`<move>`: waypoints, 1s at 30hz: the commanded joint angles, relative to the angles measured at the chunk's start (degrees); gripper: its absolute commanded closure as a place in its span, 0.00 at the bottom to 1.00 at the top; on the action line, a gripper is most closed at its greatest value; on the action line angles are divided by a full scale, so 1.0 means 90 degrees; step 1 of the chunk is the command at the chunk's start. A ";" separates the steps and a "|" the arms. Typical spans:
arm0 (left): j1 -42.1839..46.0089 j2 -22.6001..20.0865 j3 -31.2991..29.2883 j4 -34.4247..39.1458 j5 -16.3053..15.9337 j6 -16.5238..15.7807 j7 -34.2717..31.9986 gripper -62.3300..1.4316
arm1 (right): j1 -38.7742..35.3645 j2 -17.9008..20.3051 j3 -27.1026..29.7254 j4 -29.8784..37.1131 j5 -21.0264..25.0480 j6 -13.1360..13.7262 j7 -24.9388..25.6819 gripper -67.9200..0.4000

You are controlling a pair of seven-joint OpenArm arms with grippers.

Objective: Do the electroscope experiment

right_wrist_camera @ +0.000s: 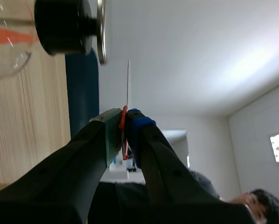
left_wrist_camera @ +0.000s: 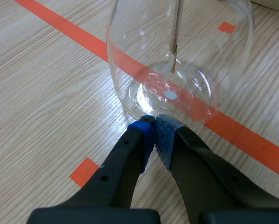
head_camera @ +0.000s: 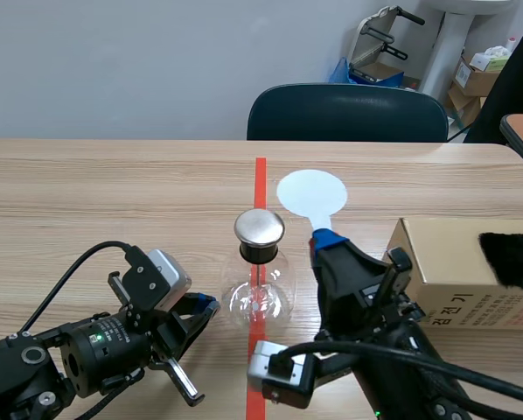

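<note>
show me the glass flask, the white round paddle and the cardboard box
clear glass flask with shiny metal cap [head_camera: 277,299], scene view, round belly
white round flat paddle [head_camera: 311,192], scene view, disc centre
brown cardboard box [head_camera: 443,262], scene view, front face

Clear metal-capped electroscope flask [head_camera: 260,297] upright, pale round paddle [head_camera: 311,193] upright beside it

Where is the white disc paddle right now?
In the scene view the white disc paddle stands clamped in the right gripper, right of the electroscope's metal cap and left of the cardboard box.
</note>
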 commanded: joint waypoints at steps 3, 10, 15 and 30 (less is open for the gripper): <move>-0.0019 0.0066 -0.0046 0.0085 -0.0039 -0.0012 -0.0223 0.93 | -0.0075 0.0005 0.0024 0.0078 -0.0036 -0.0371 -0.0597 0.98; -0.0019 0.0068 -0.0046 0.0085 -0.0039 -0.0012 -0.0228 0.93 | -0.0189 0.0019 0.0121 0.0163 -0.0087 -0.0371 -0.1486 0.98; -0.0017 0.0068 -0.0046 0.0085 -0.0039 -0.0012 -0.0223 0.93 | -0.0199 0.0022 0.0199 0.0182 -0.0189 -0.0371 -0.1661 0.98; -0.0019 0.0068 -0.0046 0.0085 -0.0039 -0.0012 -0.0226 0.93 | -0.0199 0.0017 0.0199 0.0182 -0.0199 -0.0371 -0.0379 0.98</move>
